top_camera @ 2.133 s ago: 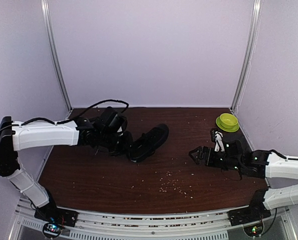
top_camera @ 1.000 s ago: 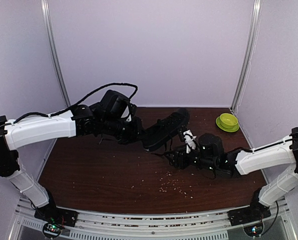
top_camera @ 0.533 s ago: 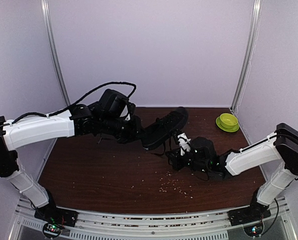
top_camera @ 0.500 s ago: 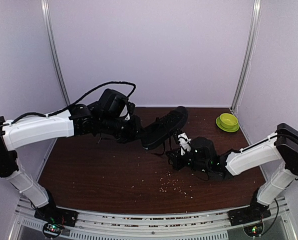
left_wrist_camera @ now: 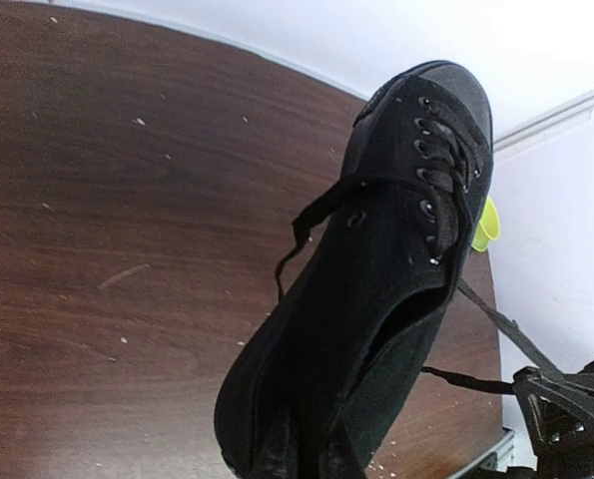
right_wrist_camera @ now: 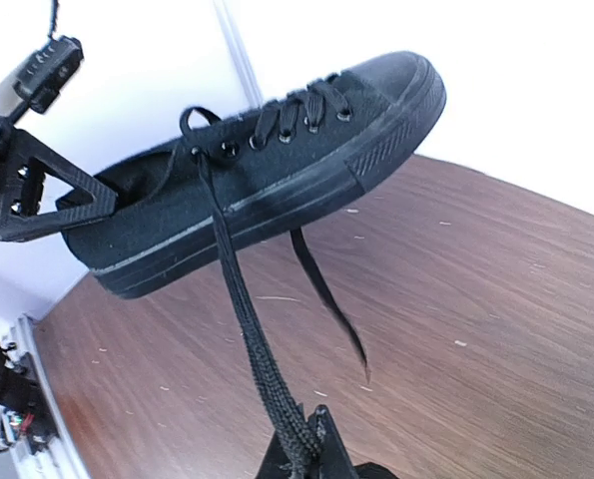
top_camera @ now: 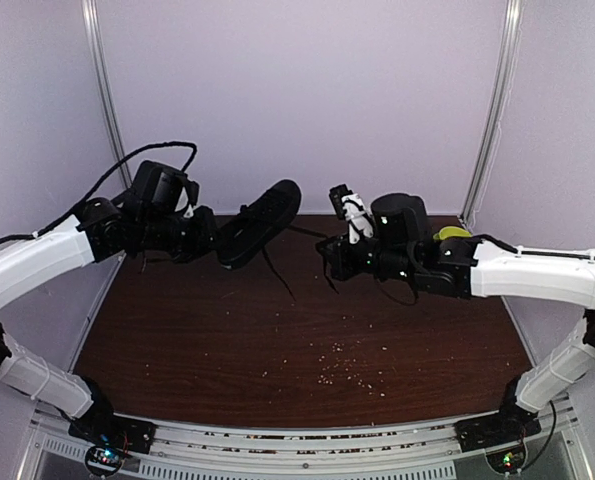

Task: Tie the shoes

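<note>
The black shoe (top_camera: 260,222) hangs in the air above the brown table, toe up and to the right. My left gripper (top_camera: 209,241) is shut on its heel; in the left wrist view the shoe (left_wrist_camera: 376,289) fills the frame above the gripper (left_wrist_camera: 308,457). My right gripper (top_camera: 329,262), to the right of the shoe, is shut on one black lace (right_wrist_camera: 245,324). That lace runs taut up to the eyelets of the shoe (right_wrist_camera: 267,170). The other lace (top_camera: 277,275) dangles loose below the shoe.
A green bowl (top_camera: 455,234) sits at the back right, half hidden behind my right arm. Pale crumbs (top_camera: 339,368) are scattered over the table (top_camera: 197,340) in front. Lilac walls with metal corner posts (top_camera: 493,110) close off the back.
The left arm has lifted the shoe and carried it up and left. The right gripper has shut on a lace, risen off the table and drawn the lace taut.
</note>
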